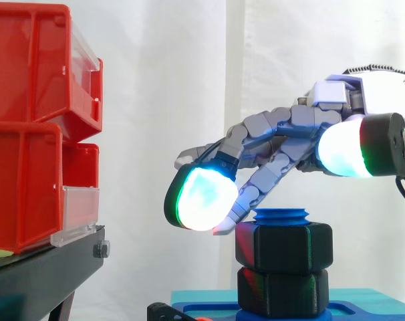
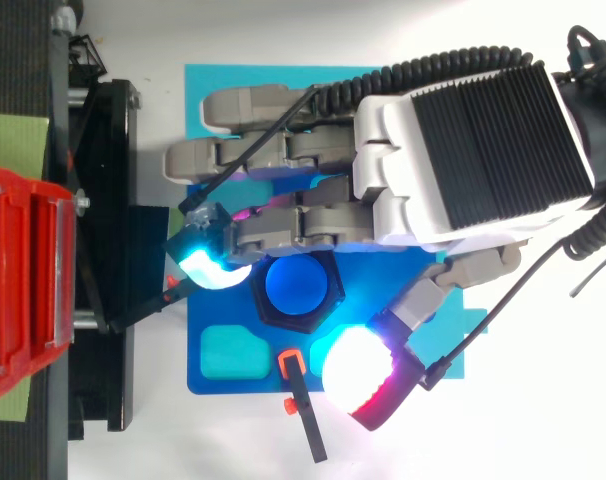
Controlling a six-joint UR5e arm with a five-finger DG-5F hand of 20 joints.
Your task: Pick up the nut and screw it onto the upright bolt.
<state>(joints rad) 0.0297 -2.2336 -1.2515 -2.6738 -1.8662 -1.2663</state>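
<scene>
Blue baseplate (image 2: 368,295) bears the bolt (image 1: 281,215) before a white curtain (image 1: 162,80).

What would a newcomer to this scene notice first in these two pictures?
The eye goes first to the robot hand at the right of the side view, with its brightly glowing pads spread open just above the work. Below it, in the lower middle, two chunky black nuts sit on the blue bolt, whose top shows above them. At the left edge, red bins are stacked on a black stand.
</scene>
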